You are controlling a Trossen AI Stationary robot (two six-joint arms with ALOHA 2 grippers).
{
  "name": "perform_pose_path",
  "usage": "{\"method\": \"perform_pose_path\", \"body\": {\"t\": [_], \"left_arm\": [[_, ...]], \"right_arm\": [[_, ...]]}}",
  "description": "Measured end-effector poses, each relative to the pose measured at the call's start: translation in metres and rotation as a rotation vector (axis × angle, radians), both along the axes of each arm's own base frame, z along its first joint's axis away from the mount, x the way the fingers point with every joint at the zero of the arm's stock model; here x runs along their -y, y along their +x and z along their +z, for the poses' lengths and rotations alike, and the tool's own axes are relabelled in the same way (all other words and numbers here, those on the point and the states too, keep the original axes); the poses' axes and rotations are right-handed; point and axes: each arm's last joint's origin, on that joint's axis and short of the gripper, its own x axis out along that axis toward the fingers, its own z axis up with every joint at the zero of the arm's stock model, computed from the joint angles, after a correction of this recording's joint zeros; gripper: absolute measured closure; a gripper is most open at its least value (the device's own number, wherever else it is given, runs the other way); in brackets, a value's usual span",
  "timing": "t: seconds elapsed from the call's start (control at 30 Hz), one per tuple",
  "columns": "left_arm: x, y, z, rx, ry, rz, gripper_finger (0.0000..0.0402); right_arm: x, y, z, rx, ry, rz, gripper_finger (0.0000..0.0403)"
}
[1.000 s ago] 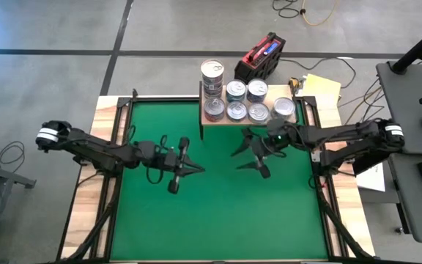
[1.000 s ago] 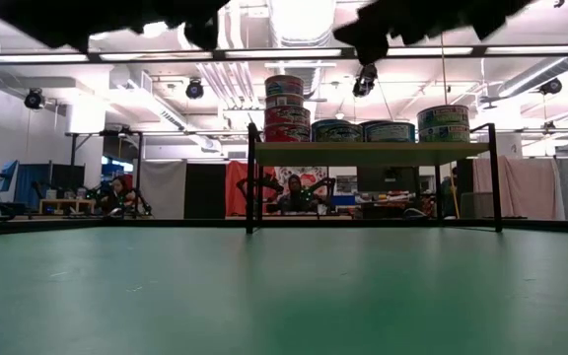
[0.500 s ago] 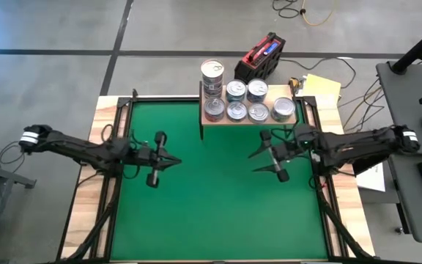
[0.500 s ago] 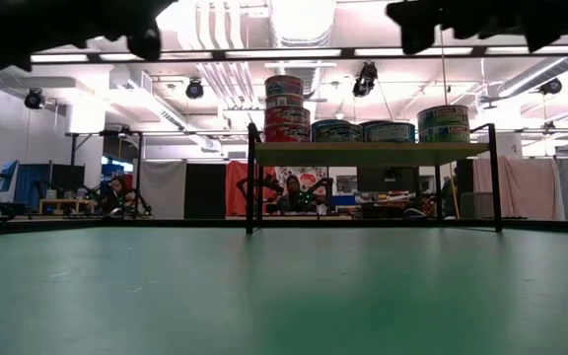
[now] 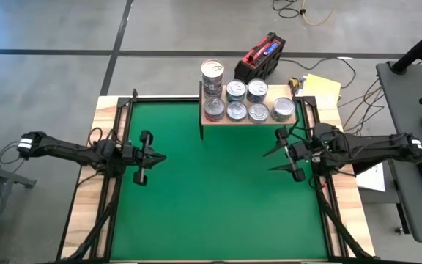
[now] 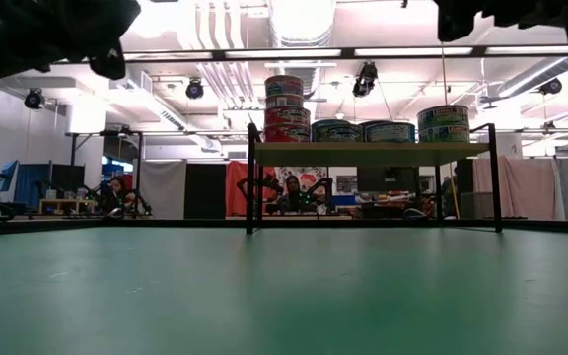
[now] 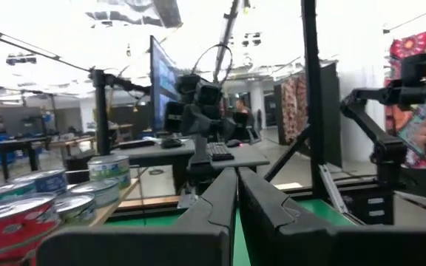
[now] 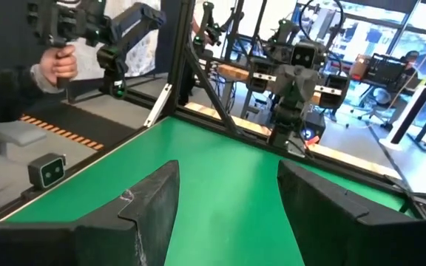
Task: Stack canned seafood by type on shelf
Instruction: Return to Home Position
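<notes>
The shelf (image 5: 249, 121) is a light-wood board on thin black legs at the far edge of the green mat (image 5: 211, 198). Several canned seafood tins (image 5: 247, 110) sit on its top. A taller stack of tins (image 5: 212, 73) rises at its left end, and is also in the low view as the stack (image 6: 284, 106). My left gripper (image 5: 161, 157) is shut with nothing in it, over the mat's left side. My right gripper (image 5: 268, 162) is open with nothing between its fingers, over the mat's right side. Both point toward the mat's middle. The left wrist view shows tins (image 7: 58, 199) off to one side.
A red and black box (image 5: 261, 56) and yellow papers (image 5: 321, 86) lie behind the shelf, off the mat. A wooden border (image 5: 86, 198) frames the mat. The right wrist view shows a person's hand (image 8: 56, 65) holding a device beyond the table. Bare green mat lies between the grippers.
Both grippers have drawn back from the mat's middle. The left one went toward the table's left edge and the right one toward the right edge. The left stayed shut and the right stayed open. The tins and the shelf have not moved.
</notes>
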Motion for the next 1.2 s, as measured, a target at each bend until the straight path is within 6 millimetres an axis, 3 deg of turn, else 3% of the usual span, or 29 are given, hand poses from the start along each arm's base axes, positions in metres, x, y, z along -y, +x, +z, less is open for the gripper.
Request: {"method": "perform_pose_path", "body": {"t": [0.3,0.5,1.1,1.2], "left_arm": [[-0.004,-0.012,-0.016,-0.002,-0.014,0.05,0.0402],[-0.005,-0.014,-0.016,-0.011,-0.034,0.054,0.0402],[-0.005,-0.018,-0.017,-0.022,-0.045,0.053,0.0402],[-0.006,-0.02,-0.015,-0.005,-0.059,0.049,0.0402]], "right_arm": [[-0.001,-0.02,0.005,0.036,-0.013,0.0,0.0184],[-0.001,-0.034,0.004,0.098,-0.026,-0.034,0.0184],[-0.003,-0.088,-0.025,0.257,-0.01,-0.083,0.0184],[-0.003,-0.087,-0.031,0.206,0.002,-0.091,0.0184]]}}
